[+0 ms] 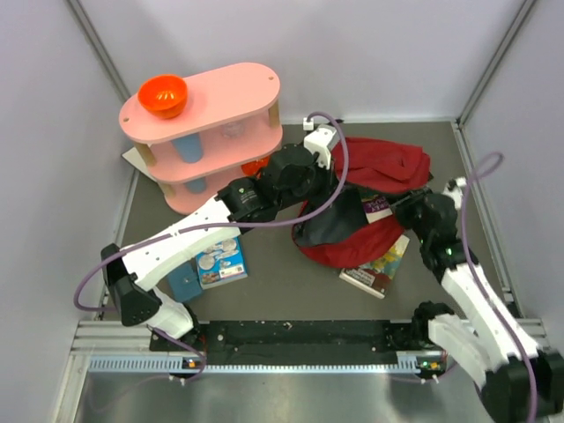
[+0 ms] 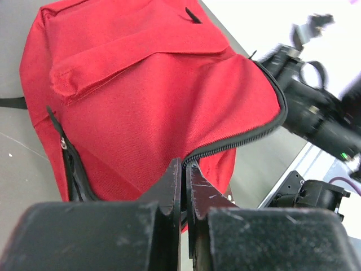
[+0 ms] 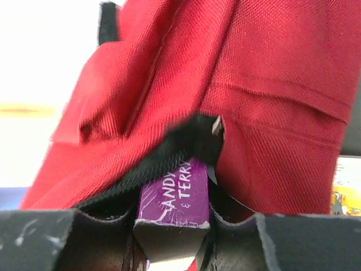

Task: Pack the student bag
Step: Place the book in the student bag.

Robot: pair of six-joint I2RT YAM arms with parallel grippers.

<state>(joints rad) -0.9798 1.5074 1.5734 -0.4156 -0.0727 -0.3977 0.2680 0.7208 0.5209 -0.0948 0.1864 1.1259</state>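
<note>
My left arm stretches across the table (image 1: 273, 286), left gripper (image 2: 184, 183) pinched shut on the bag's (image 2: 141, 84) zip edge; right gripper (image 3: 171, 228), arm bent, clamps a book (image 3: 175, 195) at its mouth.

Dark red student bag (image 1: 388, 163) lies crumpled, zipper mouth open.

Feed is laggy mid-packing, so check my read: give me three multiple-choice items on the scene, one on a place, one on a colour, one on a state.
1. Where is the orange bowl?
A on top of the pink shelf
B on its lower tier
C under it

2. The book in the right gripper is:
A green
B purple
C white

3. The left gripper is:
A wide open
B shut on the bag at its zip edge
C holding a book

Answers: 1 A, it sits on the top tier; 2 B, a purple spine shows between the fingers; 3 B, the closed fingers pinch the zip edge.
</note>
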